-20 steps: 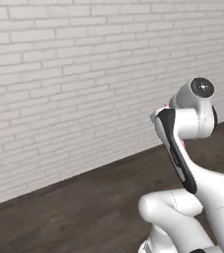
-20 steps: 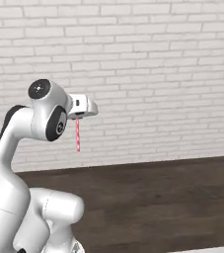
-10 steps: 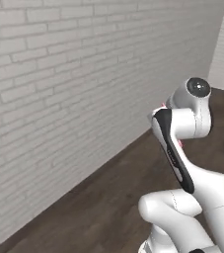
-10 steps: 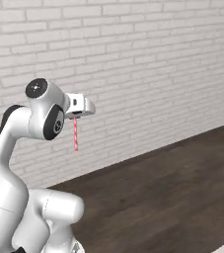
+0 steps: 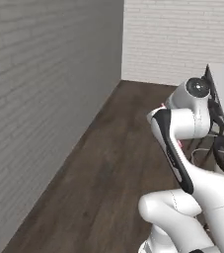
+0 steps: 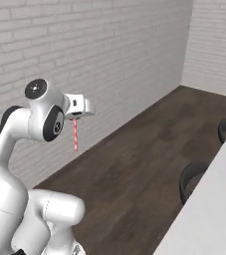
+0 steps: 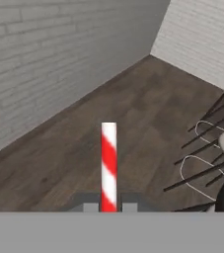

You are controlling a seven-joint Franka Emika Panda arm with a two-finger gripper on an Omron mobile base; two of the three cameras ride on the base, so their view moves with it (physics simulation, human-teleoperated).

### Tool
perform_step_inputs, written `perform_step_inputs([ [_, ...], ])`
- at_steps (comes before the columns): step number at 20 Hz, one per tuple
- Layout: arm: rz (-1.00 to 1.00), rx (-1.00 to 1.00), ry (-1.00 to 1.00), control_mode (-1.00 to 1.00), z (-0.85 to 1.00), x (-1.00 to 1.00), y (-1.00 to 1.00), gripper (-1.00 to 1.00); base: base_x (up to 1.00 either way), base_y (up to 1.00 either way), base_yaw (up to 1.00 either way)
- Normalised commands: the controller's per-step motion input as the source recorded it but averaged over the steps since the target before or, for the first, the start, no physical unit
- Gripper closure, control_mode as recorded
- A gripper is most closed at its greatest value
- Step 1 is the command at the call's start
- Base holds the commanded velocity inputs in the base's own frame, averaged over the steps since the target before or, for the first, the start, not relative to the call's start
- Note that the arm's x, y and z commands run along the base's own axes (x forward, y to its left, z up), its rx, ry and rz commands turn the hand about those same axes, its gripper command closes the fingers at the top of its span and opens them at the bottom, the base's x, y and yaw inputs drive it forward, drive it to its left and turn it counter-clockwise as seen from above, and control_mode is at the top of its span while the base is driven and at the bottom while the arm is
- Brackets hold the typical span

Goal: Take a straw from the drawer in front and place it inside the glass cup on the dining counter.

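Right base view: pincer (image 6: 75, 117) clenched on straw (image 6: 75, 135) above dark wood floor (image 6: 149, 144), brick walls (image 6: 109, 50).

In the hand view the thin red-and-white striped straw (image 7: 108, 165) drops behind the grey band at its lower end, so the spot where the hand (image 7: 108, 206) pinches it is cut off. In the right base view the straw's (image 6: 75, 135) top vanishes under the white hand (image 6: 76, 115), whose finger tips are too small to make out. In the left base view the white arm hides almost all of the straw; only a pink sliver shows. The wide white table (image 6: 211, 209) is cut by the right and bottom edges in the right base view, and the dark round chair seats (image 6: 191, 177) beside it are partly hidden behind its rim.
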Motion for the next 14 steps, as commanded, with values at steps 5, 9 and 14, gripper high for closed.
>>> perform_step_inputs([
  [5,0.0,0.0,0.0,1.0,0.0,0.0,0.0,1.0,0.51,0.13,-0.68],
  [9,0.0,0.0,0.0,1.0,0.0,0.0,0.0,1.0,0.56,0.36,-0.66],
  [14,0.0,0.0,0.0,1.0,0.0,0.0,0.0,1.0,0.6,0.59,-0.63],
])
